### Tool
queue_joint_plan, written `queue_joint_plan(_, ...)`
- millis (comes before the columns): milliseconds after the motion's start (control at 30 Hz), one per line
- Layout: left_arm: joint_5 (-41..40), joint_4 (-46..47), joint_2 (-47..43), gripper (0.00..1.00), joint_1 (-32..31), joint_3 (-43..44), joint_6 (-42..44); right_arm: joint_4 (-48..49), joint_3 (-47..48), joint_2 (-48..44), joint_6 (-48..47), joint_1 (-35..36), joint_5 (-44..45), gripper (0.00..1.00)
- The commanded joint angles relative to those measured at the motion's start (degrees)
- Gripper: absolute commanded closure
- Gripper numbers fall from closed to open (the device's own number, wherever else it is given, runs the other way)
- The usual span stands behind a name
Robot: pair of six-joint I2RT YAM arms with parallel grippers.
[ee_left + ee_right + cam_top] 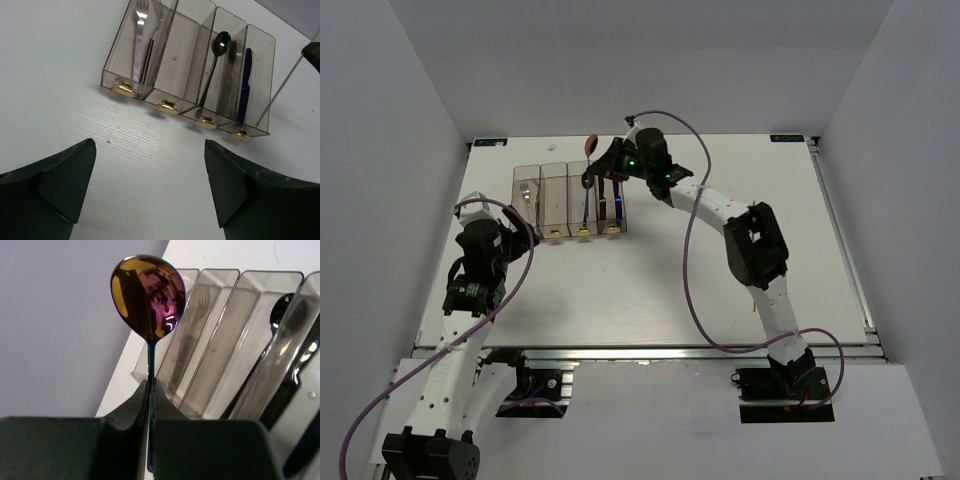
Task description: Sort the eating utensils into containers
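Note:
My right gripper [600,162] [151,383] is shut on the thin handle of the pink-red-bowled spoon [591,141] [148,297]. It holds the spoon bowl-up above the far end of the containers [570,200] [165,95]. The leftmost bin holds the silver forks [140,40]. The second bin looks empty. The third holds the dark spoon [219,47] [280,315]. The fourth holds the blue knife [245,85]. A thin greenish rod [282,87] slants down by the fourth bin. My left gripper [527,238] [150,145] is open and empty, just in front of the bins.
The bins stand at the back left of the white table [650,290], gold tabs [167,106] toward the arms. Grey walls close in the left, back and right. A purple cable [690,260] loops over the table beside the right arm.

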Motion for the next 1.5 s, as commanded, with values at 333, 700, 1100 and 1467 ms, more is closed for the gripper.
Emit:
queue_joint_plan(333, -1.34, -1.07, -1.58, 0.02, -0.12, 0.54, -0.29, -7.60, 22.53, 11.62, -11.93, 5.45, 22.80, 1.00)
queue_joint_plan(700, 0.95, -0.46, -2.11, 0.02, -0.21, 0.28, 0.06, -7.08, 22.02, 14.70, -21.25, 6.07, 25.46, 1.00)
queue_joint_plan(1100, 1.22, -0.37, -1.85, 0.02, -0.30, 0.28, 0.33, -5.41, 16.04, 11.71, -21.26, 9.85, 30.55, 0.96)
queue_joint_plan(1467, 1.48, -0.28, -1.67, 0.02, -0.21, 0.19, 0.42, -9.71, 22.01, 8.39, -22.48, 9.94, 32.57, 0.11)
